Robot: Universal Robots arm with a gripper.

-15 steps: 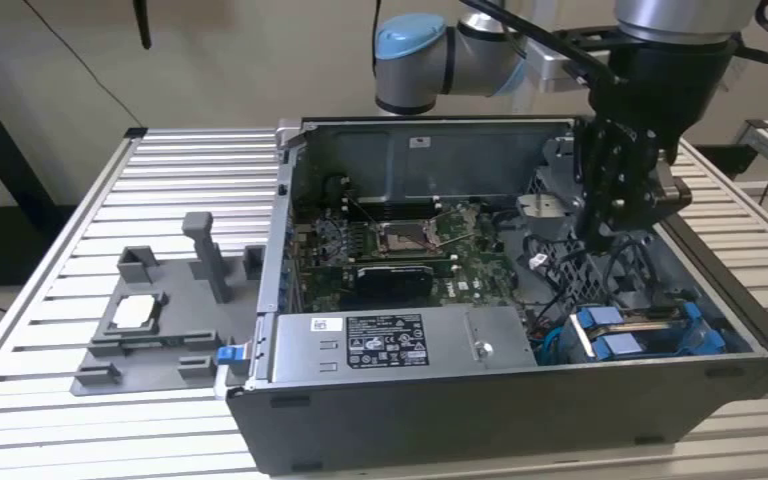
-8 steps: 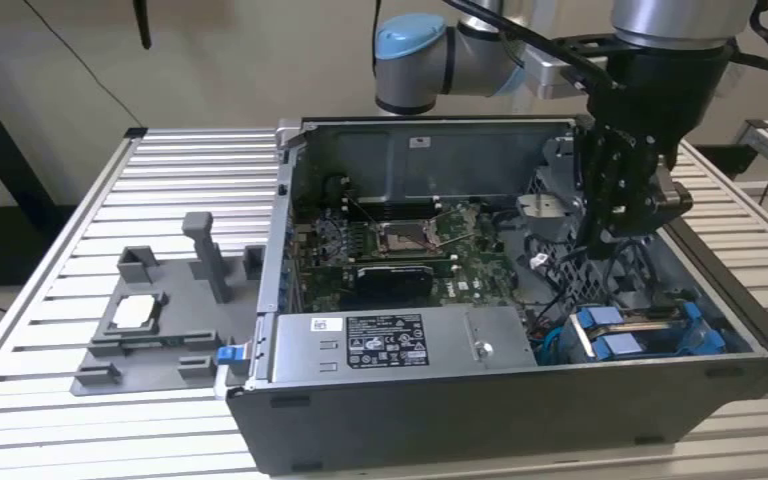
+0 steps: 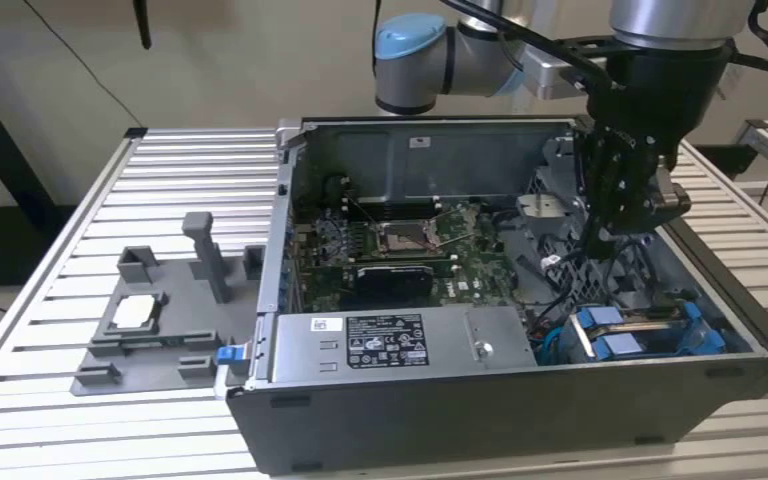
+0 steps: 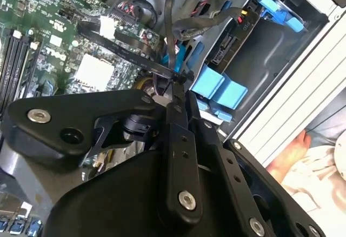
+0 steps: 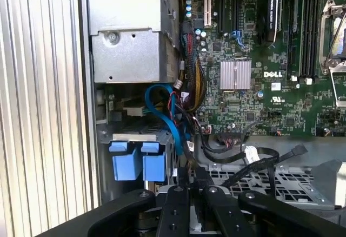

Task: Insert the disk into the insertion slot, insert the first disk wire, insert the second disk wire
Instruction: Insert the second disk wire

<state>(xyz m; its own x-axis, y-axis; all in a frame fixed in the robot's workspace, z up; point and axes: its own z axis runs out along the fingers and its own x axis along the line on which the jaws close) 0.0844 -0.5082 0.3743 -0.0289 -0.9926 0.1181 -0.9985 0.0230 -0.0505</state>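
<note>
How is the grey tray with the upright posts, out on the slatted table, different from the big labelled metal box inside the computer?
The fixture tray is matte grey plastic with upright posts; the power-supply box is a plain shiny metal block with a printed label. The tray lies on the slatted table outside the computer case; the box sits inside it, beside the motherboard. Both are grey.

Support surface: table [image 3: 197, 160] of parallel silver aluminium slats. Directly on it: an open grey computer case [image 3: 518, 400], lying on its side, occupying the middle and the exterior view's right; a grey plastic fixture tray [image 3: 157, 340] with upright posts, on the exterior view's left, just beside the case. Slats also seen in the first wrist view [image 5: 43, 107].
</note>
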